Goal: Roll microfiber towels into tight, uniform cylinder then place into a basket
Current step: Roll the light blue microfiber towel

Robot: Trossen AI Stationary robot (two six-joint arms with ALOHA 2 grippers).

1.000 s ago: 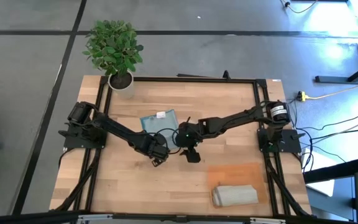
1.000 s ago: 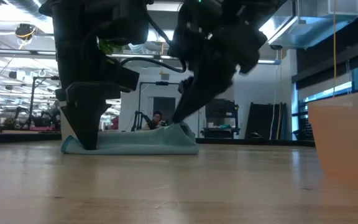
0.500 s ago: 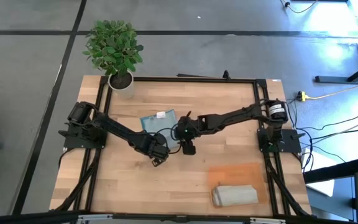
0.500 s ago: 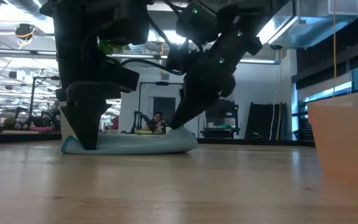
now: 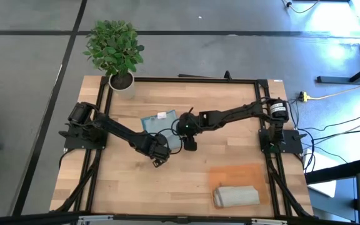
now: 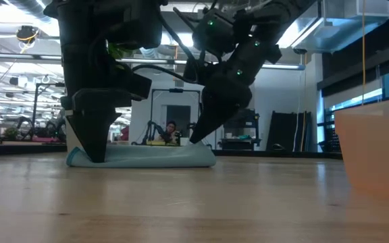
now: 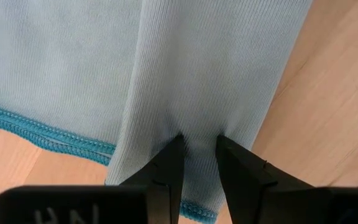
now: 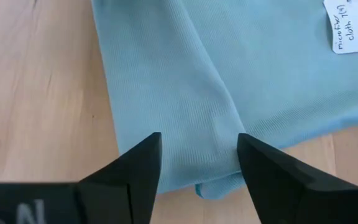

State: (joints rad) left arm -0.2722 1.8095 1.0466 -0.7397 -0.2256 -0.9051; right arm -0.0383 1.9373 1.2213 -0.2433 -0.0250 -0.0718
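The pale blue-grey towel (image 5: 158,125) lies flat on the table's middle, partly folded over, with a white tag (image 8: 352,28). My left gripper (image 5: 160,151) points down at the towel's near-left end (image 6: 80,156) and is shut on it. My right gripper (image 5: 189,142) is open just above the towel's right end (image 6: 204,156), its fingers (image 8: 135,168) on either side of a fold without touching it. The light grey-beige towel (image 5: 236,195) lies rolled at the near end of the orange-brown basket (image 5: 239,174). My left gripper pinches a small ridge of the blue towel's folded strip (image 7: 197,138) between its two fingers, close to the teal hemmed edge (image 7: 194,211). The fingers come from above, pointing down. The towel lies on the table, slack.
A potted plant in a white pot (image 5: 122,81) stands at the far left corner. A dark frame runs round the tabletop (image 5: 186,79). Bare wood lies near the left front (image 5: 142,187). The basket's wall shows at the right of the low view (image 6: 377,148).
My right gripper has moved toward the far edge and slightly left, and has come down a little over the towel's right end. That end stood up in a small peak a second ago and now lies flat. The towel's left end has stayed where it was.
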